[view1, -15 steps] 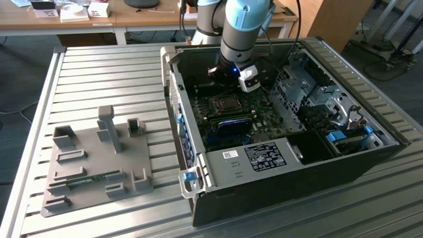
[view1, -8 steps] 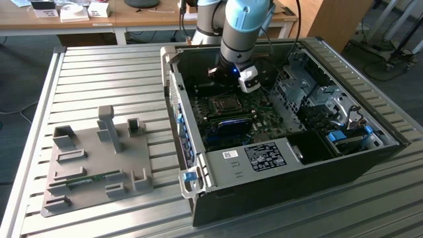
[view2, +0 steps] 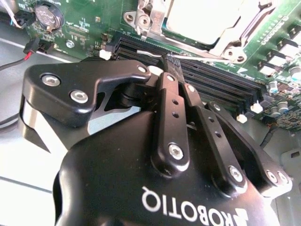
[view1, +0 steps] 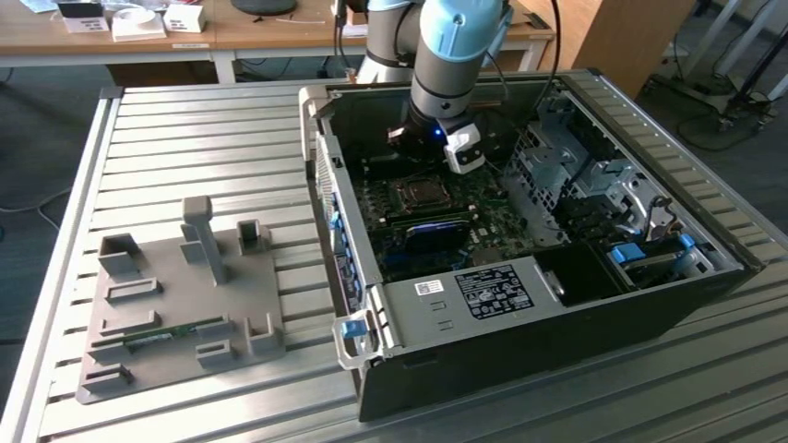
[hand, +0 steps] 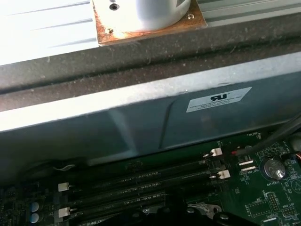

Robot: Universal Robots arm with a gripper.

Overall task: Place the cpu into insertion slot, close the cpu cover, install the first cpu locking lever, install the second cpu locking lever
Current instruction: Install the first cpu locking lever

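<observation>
From where I stand by the exterior view, an open computer case lies on the slatted metal worktop, and the blue-and-grey arm reaches straight down into it, over the green motherboard. A grey fixture tray sits well apart on the worktop, toward the exterior view's left. In the second wrist view the claw has its two black fingers pressed together. A thin silver rod runs right at their tips above the black memory slots, though I cannot tell whether it is pinched. Just beyond, the cpu sits in its socket with its pale metal top showing through the cpu cover, which lies flat around it. In the first wrist view the case's grey wall carries a white label, with more memory slots and a coin battery below it.
</observation>
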